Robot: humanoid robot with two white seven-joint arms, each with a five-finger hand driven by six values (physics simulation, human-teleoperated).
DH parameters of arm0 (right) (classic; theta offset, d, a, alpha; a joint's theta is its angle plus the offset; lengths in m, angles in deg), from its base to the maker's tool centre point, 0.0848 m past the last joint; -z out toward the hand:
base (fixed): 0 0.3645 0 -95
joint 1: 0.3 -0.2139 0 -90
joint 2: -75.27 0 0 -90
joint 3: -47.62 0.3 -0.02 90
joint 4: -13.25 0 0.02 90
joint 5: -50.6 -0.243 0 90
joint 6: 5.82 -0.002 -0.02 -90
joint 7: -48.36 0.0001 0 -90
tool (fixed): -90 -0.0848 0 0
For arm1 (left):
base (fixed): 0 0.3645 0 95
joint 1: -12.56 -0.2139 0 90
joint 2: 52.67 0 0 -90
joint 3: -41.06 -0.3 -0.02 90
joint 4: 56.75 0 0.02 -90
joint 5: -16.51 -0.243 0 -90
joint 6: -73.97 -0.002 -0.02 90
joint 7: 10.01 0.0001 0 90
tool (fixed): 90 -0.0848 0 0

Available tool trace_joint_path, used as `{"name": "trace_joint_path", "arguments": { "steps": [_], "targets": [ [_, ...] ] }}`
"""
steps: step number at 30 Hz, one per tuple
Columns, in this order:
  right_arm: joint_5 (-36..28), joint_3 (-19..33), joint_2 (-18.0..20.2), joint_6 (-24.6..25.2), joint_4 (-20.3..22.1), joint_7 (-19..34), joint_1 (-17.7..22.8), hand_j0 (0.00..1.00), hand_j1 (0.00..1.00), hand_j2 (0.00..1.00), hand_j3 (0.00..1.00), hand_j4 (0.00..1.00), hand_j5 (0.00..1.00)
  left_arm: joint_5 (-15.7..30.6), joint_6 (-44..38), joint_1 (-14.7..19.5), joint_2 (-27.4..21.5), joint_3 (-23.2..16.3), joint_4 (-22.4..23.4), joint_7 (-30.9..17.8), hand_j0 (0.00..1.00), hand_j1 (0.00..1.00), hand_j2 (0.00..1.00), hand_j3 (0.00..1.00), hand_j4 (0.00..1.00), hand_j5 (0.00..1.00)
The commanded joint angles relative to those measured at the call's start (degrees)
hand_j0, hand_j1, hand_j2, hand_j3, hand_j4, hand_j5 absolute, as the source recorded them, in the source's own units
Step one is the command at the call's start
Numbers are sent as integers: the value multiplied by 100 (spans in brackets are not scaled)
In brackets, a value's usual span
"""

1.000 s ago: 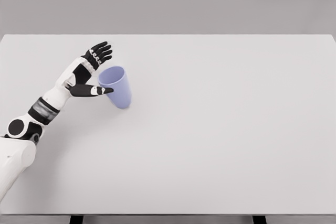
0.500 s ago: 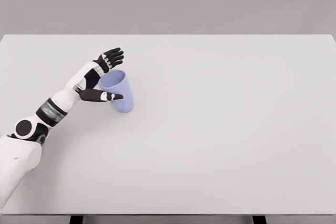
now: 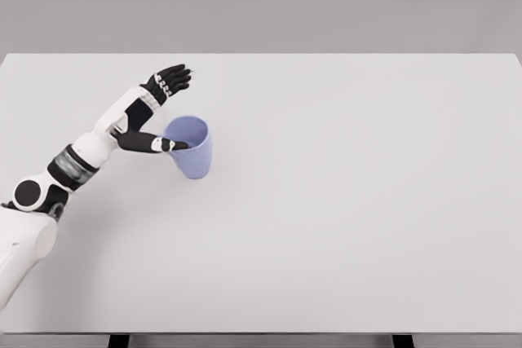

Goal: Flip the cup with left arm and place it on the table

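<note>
On the left part of the white surface (image 3: 342, 201) stands a light purple cup (image 3: 192, 147), its open mouth turned up toward the camera and its narrower base resting on the tabletop, the body leaning only slightly, if at all. Just beside it is the left hand (image 3: 155, 112), reaching in on a white arm (image 3: 49, 193) that enters from the lower left corner and runs diagonally up toward the cup, with a grey band at the forearm and a black round joint lower down. That hand is spread wide and holds nothing: the black thumb (image 3: 155, 143) stretches out to the right, its tip lying at the cup's near left rim, seemingly touching it or just short of it, though the view does not settle which. The four black fingers (image 3: 171, 79) point up and to the right, lying beyond the cup and apart from it, with a clear strip of tabletop between them and the rim. Palm and wrist sit to the left of the cup. Behind the far edge of the surface is a plain grey backdrop (image 3: 326, 2), and two dark table legs (image 3: 118, 341) show at the bottom edge.
</note>
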Motion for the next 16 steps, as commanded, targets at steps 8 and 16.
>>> {"name": "trace_joint_path", "arguments": {
  "steps": [8,16],
  "targets": [
    [0,0,0,2,0,5,0,100,100,100,100,100,100,-2255,-8,360,-2065,113,582,0,100,100,100,100,100,100],
    [0,0,0,2,0,5,0,100,100,100,100,100,100,-3533,-8,571,-1995,-107,362,0,100,100,100,100,100,100]
  ]
}}
